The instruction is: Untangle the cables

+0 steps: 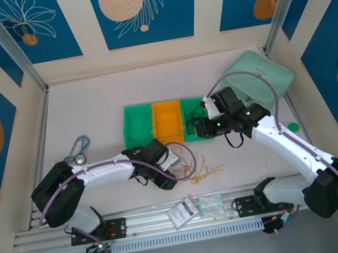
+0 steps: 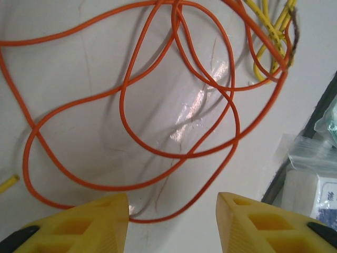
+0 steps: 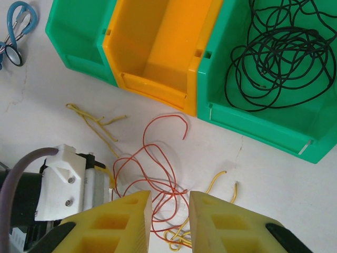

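Glossy white counter (image 1: 90,113). Red-orange cable (image 2: 122,105) lies in crossed loops, tangled with yellow wires (image 2: 268,31), just ahead of left end effector (image 2: 172,211) (fingers apart, empty). Black wires (image 3: 279,58) coiled in green bin (image 3: 253,124). Right end effector (image 3: 170,211) narrowly apart, empty.

Risks:
- pinching two crossed loops drags whole knot
- thin wire slips from pads on slick surface
- snag on plastic bags (image 1: 200,208)

Blue leaf-print panels (image 1: 33,26) wall the cell.
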